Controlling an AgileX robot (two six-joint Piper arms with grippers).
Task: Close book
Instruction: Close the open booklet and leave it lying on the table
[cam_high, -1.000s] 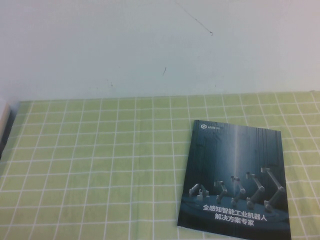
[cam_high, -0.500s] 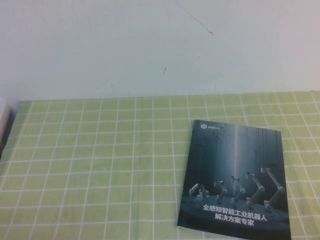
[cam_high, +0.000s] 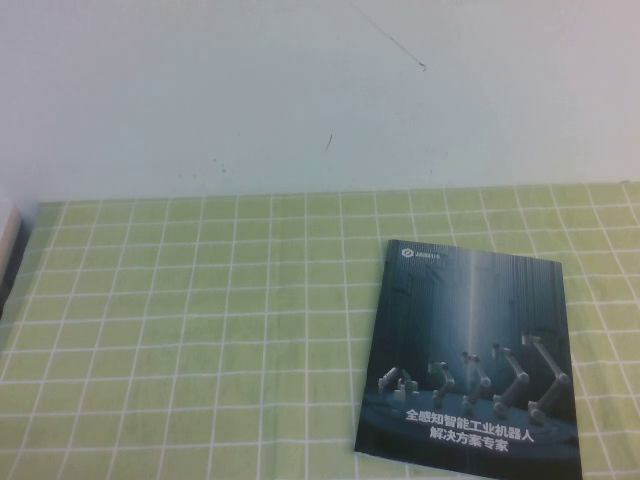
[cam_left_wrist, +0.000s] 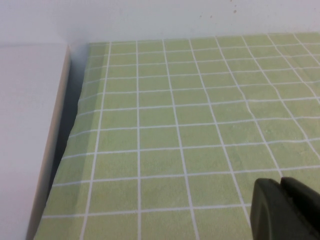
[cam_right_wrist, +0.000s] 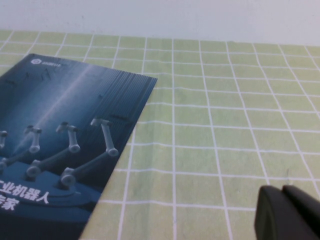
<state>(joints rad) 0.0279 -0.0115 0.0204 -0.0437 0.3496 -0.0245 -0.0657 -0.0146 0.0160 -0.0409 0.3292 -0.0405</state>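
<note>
Left gripper (cam_left_wrist: 281, 202): jaws together, holding nothing, low over the green checked cloth (cam_left_wrist: 165, 130) near its left edge. Right gripper (cam_right_wrist: 283, 205): likewise closed and empty, near the book (cam_right_wrist: 55, 145) but not touching it. The book lies flat, cover up, right-front, and already looks closed. We judge it thin, light, floppy and glossy, so we'd pinch a free cover edge.

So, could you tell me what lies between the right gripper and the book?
Only bare checked tablecloth, seen in the right wrist view, separates the right gripper from the book. The left gripper hovers over the table's left side.
</note>
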